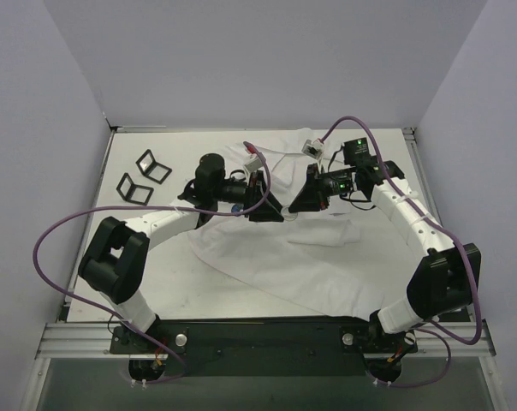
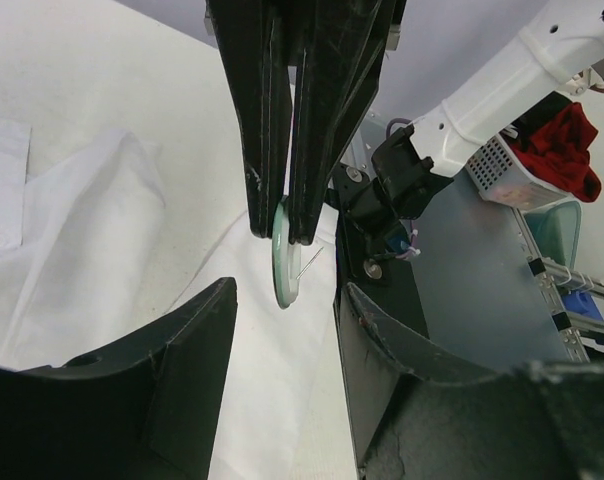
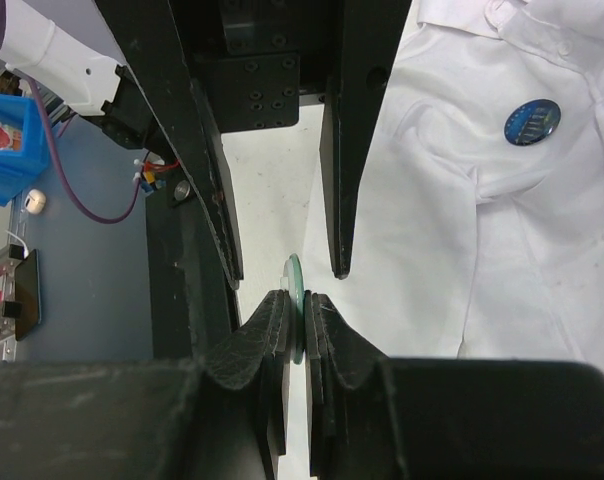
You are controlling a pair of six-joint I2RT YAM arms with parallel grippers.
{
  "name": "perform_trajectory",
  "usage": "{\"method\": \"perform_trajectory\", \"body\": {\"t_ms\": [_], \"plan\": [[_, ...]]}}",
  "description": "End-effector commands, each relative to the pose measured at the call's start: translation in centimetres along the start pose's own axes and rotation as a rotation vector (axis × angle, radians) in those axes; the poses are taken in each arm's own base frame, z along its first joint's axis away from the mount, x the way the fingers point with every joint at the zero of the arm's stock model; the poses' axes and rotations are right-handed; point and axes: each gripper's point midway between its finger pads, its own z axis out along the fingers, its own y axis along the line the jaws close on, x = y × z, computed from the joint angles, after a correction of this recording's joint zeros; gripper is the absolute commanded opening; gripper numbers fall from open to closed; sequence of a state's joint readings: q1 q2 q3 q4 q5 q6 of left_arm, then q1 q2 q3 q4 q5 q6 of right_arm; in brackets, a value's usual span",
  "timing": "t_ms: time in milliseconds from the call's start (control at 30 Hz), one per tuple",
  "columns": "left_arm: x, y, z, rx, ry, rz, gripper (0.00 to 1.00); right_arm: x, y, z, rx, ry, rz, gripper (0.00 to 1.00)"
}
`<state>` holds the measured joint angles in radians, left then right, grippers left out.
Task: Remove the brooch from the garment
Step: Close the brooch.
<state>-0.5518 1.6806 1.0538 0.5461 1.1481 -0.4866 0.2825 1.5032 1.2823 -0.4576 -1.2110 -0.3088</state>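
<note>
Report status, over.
Right gripper shut on green brooch, pin bare, off the shirt. Left gripper open around it. Blue badge on shirt.

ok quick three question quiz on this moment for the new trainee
1. True or false: the left gripper is shut on the green disc.
2. Seen from the right wrist, what sits on the shirt? A) a blue badge B) a red ribbon C) a silver key
3. In the top view, how many black square frames lie left of the shirt?

Key
1. False: the right gripper clamps it, and the left gripper is open around it.
2. A
3. Two
</note>
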Motion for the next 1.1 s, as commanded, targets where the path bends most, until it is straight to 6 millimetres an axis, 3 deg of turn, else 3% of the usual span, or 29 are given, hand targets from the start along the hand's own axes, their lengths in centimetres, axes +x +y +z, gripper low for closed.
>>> {"method": "perform_trajectory", "body": {"t_ms": [0, 1067], "plan": [[-0.97, -0.03, 0.63, -0.008, 0.006, 0.071, 0.55, -0.35, 0.58, -0.06, -0.045, -0.017, -0.023, 0.0], [-1.26, -0.32, 1.51, 0.014, -0.029, 0.024, 0.44, -0.06, 0.11, 0.17, -0.038, -0.008, -0.011, 0.0]]}}
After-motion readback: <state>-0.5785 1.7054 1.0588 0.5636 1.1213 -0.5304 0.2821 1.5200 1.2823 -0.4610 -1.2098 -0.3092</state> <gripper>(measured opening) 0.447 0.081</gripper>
